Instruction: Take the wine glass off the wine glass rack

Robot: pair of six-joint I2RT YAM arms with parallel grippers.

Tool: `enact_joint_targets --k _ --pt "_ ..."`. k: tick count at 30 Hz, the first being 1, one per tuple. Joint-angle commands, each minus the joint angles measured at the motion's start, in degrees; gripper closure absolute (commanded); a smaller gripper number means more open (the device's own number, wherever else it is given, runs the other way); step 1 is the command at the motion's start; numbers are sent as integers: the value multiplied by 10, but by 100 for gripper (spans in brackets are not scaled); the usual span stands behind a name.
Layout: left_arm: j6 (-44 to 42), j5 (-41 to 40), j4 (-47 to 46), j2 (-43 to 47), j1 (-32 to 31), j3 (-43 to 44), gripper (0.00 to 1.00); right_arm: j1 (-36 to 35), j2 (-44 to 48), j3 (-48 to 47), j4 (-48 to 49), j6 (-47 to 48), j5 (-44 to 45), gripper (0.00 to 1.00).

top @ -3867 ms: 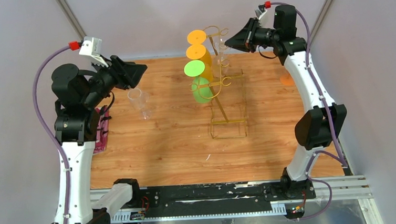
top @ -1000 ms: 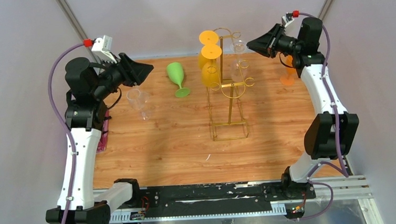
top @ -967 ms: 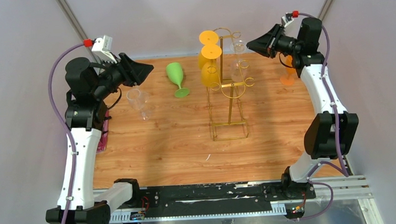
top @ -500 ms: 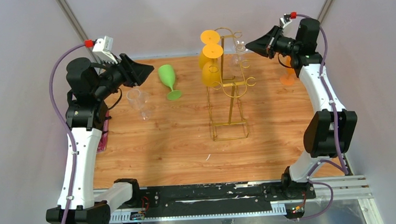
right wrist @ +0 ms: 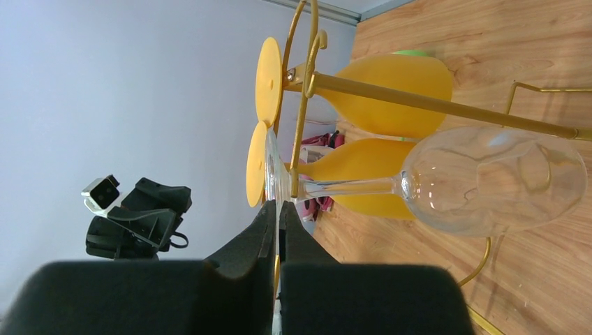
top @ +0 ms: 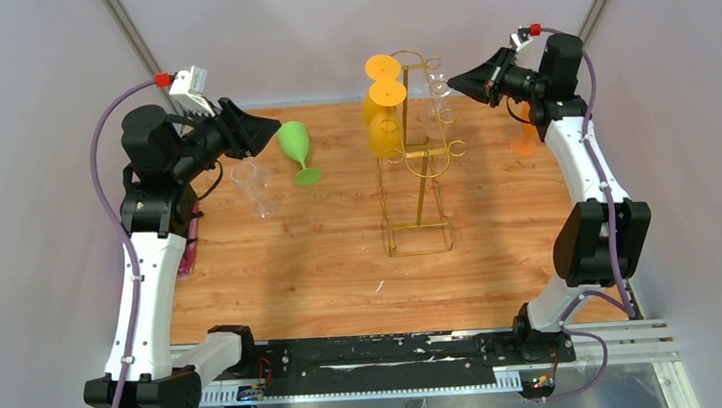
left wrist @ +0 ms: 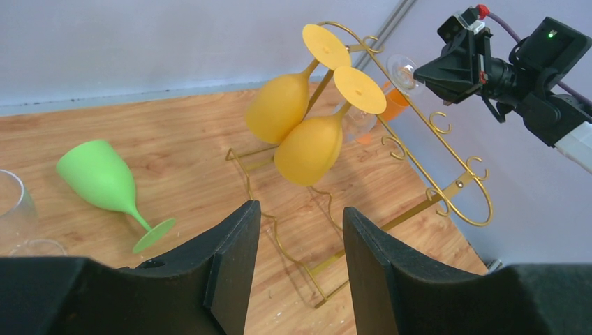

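The gold wire wine glass rack stands mid-table. A clear wine glass hangs upside down from a hook on its right side. My right gripper is shut on the thin edge of that glass's foot, high beside the rack. Two orange wine glasses hang on the rack's left side. My left gripper is open and holds nothing, raised left of the rack. A green wine glass lies on its side on the wood just below it.
Clear glasses stand on the table under the left arm, and one shows at the left wrist view's edge. An orange glass stands at the far right by the wall. A pink object lies at the table's left edge.
The right gripper's fingers have come together on the clear glass's foot. The green glass has rolled left across the wood towards the left gripper. The left arm has moved down a little.
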State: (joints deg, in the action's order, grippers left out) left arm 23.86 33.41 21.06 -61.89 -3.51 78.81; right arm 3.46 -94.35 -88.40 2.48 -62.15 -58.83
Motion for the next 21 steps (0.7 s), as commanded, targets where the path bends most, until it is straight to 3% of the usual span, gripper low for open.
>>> enact_joint_targets --k 1,21 --pt "-1 9 -11 3 -1 -6 48 -1 18 10 14 -21 8 100" --pt "2 12 -14 -3 -1 -5 51 43 51 76 119 -134 56 100"
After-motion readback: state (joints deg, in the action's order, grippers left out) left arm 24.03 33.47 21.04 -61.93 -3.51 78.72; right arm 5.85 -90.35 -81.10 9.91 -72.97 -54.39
